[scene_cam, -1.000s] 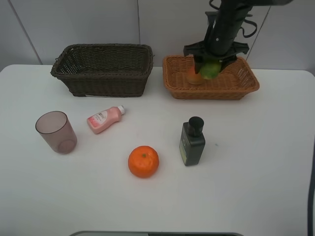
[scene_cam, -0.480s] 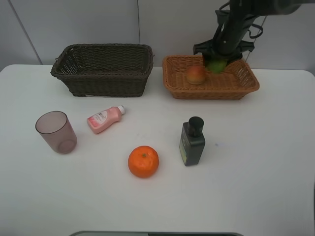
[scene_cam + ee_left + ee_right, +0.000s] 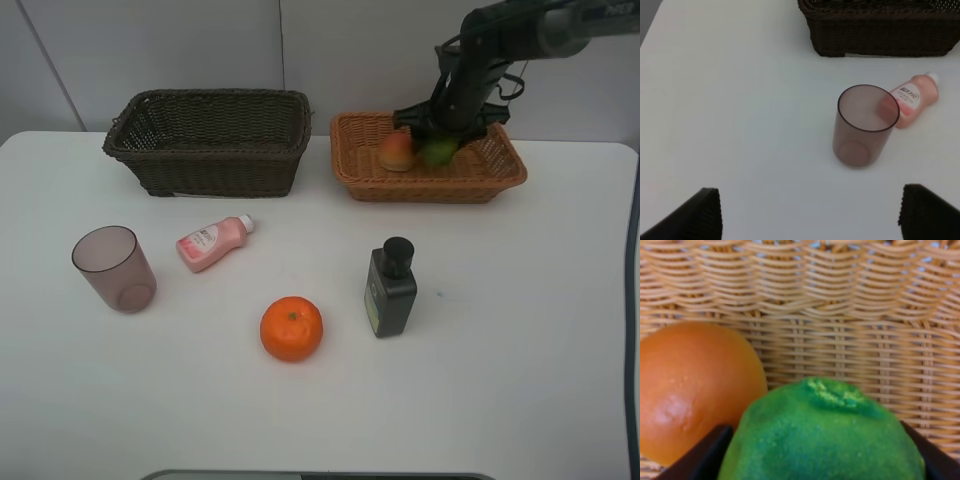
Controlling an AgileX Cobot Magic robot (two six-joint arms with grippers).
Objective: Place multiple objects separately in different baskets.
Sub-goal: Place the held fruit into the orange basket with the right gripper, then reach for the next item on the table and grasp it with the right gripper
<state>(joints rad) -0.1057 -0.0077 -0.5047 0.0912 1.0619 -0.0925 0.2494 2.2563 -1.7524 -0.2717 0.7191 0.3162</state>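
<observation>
Ext: right gripper (image 3: 438, 140) down inside tan basket (image 3: 500, 170), clamped on green fruit (image 3: 438, 153); peach (image 3: 396, 150) also inside. L wrist: left gripper (image 3: 815, 212) wide, empty, tan basket out of sight. R wrist: fruit crowds peach, so if you open carelessly, a jaw prob. knocks the peach across the basket.

Two baskets sat side by side along the far edge of the table (image 3: 520, 350). The left basket (image 3: 215, 165) was toward the far-left corner and the right basket (image 3: 430, 187) right of centre, with a gap between them. Peach (image 3: 397, 151) and round fruit (image 3: 437, 152) were inside the right basket, the fruit just right of the peach. Cup (image 3: 114, 268) stood near the left edge, in front of the left basket. Lying bottle (image 3: 213, 242) was right of the cup, not touching it. Orange (image 3: 291, 328) lay mid-table toward the near edge. Upright bottle (image 3: 390, 288) stood right of it, in front of the right basket.
</observation>
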